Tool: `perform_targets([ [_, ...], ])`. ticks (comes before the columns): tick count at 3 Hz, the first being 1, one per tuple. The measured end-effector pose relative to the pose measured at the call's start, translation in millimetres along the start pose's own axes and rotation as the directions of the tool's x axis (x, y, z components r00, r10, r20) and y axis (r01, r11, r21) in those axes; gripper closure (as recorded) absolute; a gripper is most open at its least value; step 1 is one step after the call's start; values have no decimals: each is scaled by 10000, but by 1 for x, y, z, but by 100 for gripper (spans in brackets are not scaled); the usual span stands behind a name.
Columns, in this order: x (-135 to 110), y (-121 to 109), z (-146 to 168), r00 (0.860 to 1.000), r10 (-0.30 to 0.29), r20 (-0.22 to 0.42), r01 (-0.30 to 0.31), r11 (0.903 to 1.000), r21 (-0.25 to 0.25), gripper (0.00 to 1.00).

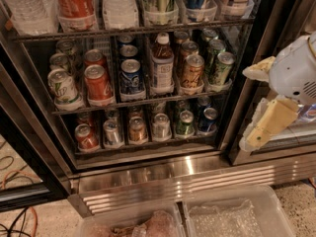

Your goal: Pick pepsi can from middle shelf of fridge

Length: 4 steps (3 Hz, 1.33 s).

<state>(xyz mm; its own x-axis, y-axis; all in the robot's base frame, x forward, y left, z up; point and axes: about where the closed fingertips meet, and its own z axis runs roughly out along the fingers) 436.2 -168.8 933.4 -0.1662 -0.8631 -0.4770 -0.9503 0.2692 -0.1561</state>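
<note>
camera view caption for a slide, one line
Open pincer hangs at the right of the fridge, pepsi can untouched on the middle shelf

Dim, warm light overall. Fridge [29,127] interior darkens toward back of racks. Strong glare streaks on ribbed steel base [163,174]. Pincer [251,107] at right edge, fingers apart, brightly lit against dark frame. Lower-left floor [29,216] shadowed.
</note>
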Motion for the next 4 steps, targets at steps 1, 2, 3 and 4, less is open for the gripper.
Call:
perform_targets([
  [1, -6, 3, 0, 9998, -21, 214, 23, 10000, -71, 0],
  [2, -14, 3, 3, 9985, -88, 532, 92, 9999, -78, 0],
  [3, -32, 11, 35, 9860, 79, 1663, -5, 9990, -442, 0],
  [4, -58, 25, 73, 9520, 689, 2982, -441, 9951, -889, 0],
])
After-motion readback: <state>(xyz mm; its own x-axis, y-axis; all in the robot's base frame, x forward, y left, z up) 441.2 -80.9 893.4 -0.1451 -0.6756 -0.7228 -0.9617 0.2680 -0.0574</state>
